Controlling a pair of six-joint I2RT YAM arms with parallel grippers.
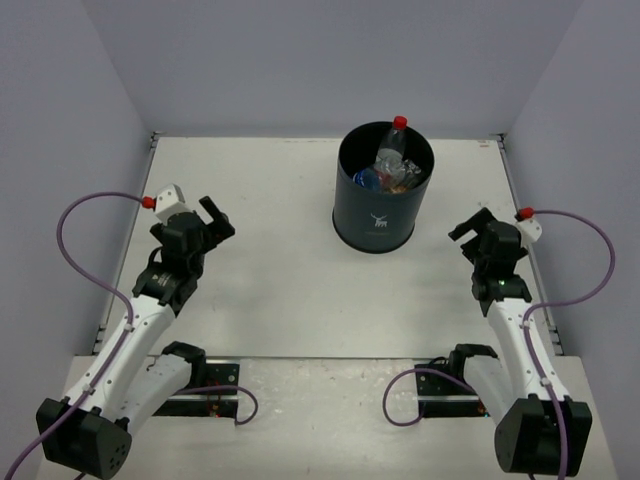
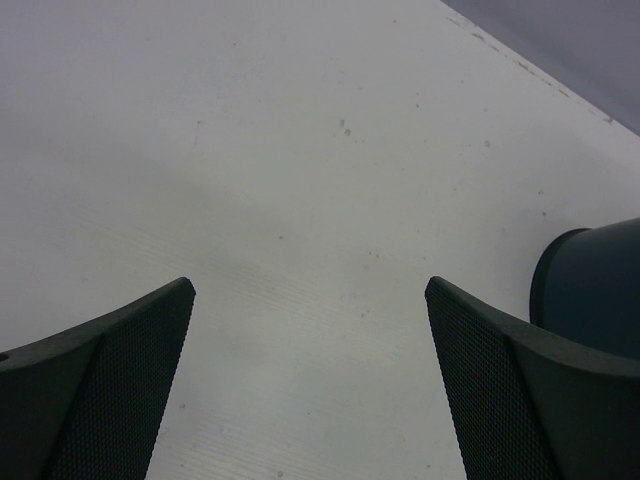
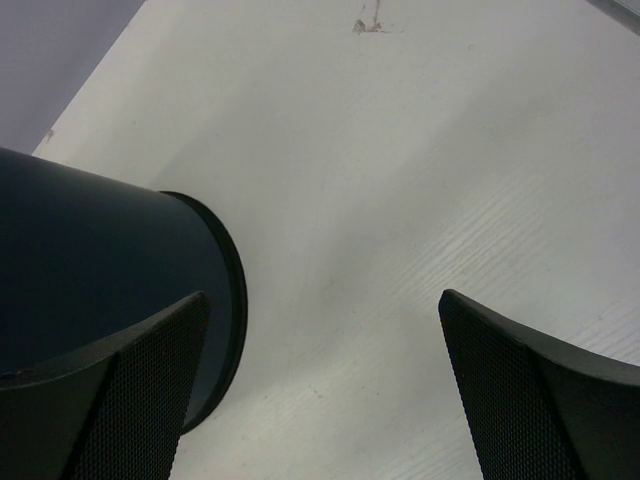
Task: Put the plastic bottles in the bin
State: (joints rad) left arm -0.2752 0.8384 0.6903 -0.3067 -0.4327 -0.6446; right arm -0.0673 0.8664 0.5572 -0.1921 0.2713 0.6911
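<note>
Bin (image 1: 380, 215): upper middle of the top view, upright on the table (image 1: 280, 280), deer logo facing me.
Bottles (image 1: 392, 168): every one I see is inside the bin, in a jumble I can't count.
Red-capped bottle (image 1: 397, 135): pokes up past the bin's far rim.
Left claw (image 1: 215, 221): jaws spread wide, gripping nothing, centre left of the top view, over bare table, well apart from the bin.
Right claw (image 1: 468, 224): jaws wide too, empty, centre right, near the bin; bin wall fills the left of its wrist view.
</note>
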